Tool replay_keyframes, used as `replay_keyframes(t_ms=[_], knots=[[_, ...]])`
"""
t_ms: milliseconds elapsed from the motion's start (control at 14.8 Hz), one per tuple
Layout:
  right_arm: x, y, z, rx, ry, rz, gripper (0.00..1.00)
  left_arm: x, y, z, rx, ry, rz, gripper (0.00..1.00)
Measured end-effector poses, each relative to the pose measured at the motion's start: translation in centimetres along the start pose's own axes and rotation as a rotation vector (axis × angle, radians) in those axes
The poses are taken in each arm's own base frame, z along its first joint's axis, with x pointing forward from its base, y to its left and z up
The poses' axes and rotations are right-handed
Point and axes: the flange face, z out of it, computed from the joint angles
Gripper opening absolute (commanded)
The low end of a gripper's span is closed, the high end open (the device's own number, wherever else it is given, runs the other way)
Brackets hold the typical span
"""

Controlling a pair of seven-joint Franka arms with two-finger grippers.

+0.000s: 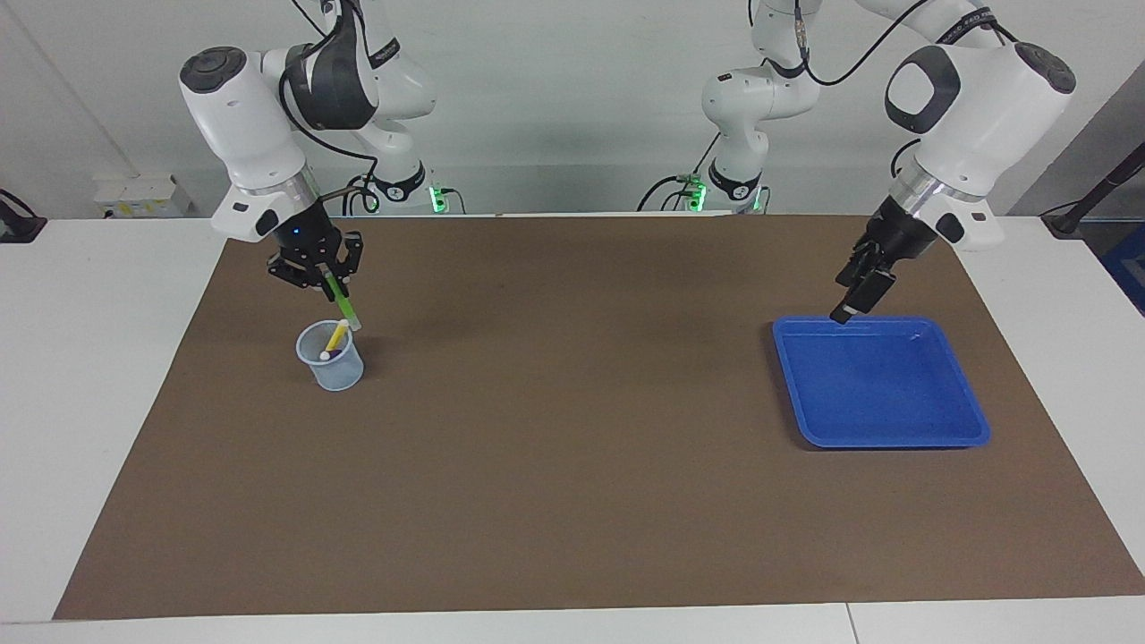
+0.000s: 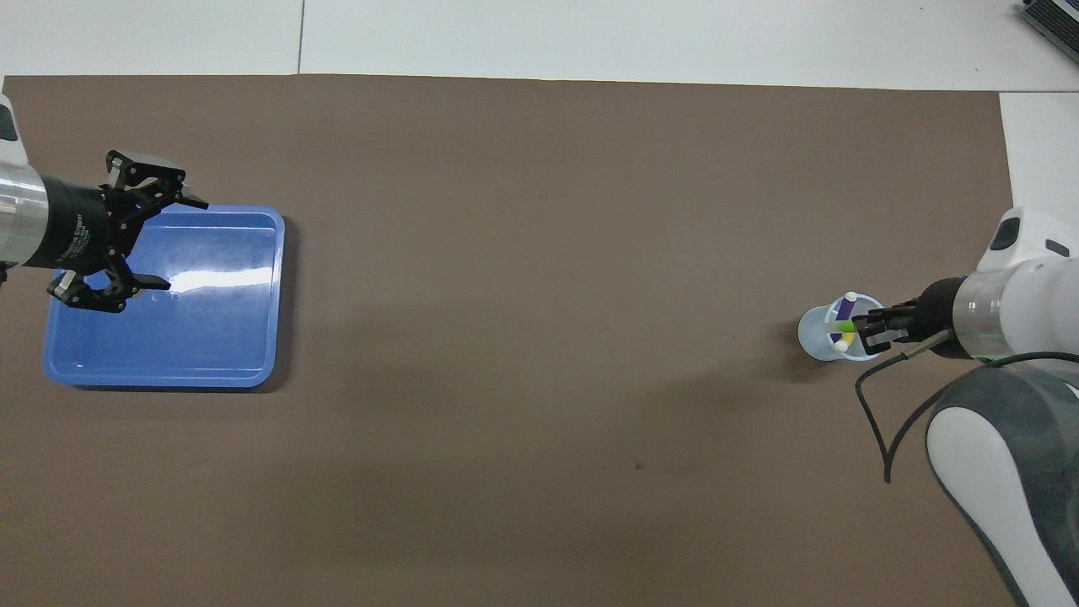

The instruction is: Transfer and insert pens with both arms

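Over the translucent round cup [image 1: 330, 358] at the right arm's end of the brown matte surface [image 1: 572, 465]: right gripper [image 1: 333, 284], jaws clamped on slim green pen [image 1: 339, 302], tilted, pale tip at rim. Inside: yellow pen [image 1: 336, 336], purple pen [image 2: 842, 330]. Over glossy blue rectangular tray [image 1: 881, 383]: left gripper [image 1: 857, 297], jaws spread wide, holding nothing.

A mat [image 1: 572, 465] lay on the bench [image 1: 98, 358]. A cup [image 1: 333, 367] stood on the mat toward the right arm's end, with two pens [image 1: 336, 337] in it. A tray [image 1: 881, 385] lay on the mat toward the left arm's end. The right end effector [image 1: 333, 284] hung over the cup with a third pen [image 1: 342, 307] slanting down to the cup's rim. The left end effector [image 1: 854, 300] hung over the tray.
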Motion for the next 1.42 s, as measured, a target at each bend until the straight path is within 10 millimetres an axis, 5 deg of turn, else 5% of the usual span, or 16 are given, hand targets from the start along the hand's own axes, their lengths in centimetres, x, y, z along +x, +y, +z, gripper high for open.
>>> replay_keyframes(t_ms=[338,609,880,1083,1421], knots=[[-1.1,2.7,-0.1,-0.086,-0.035,0.001,0.00,3.4,-2.4,-1.1,0.018,0.029,0.155,1.00],[-1.3,2.9,0.3,-0.092,-0.039,0.001,0.00,6.0,-4.9,-0.4,0.091,0.039,0.341,1.00],[-1.6,2.7,2.0,-0.097,-0.022,-0.003,0.00,7.1,-5.6,1.1,0.125,0.019,0.404,1.00],[-1.7,2.7,3.0,-0.098,-0.016,-0.005,0.00,7.7,-7.0,1.0,0.243,-0.007,0.605,1.00],[-1.5,3.6,6.7,-0.099,-0.005,0.003,0.00,6.6,-5.8,0.8,0.283,0.014,0.743,1.00]])
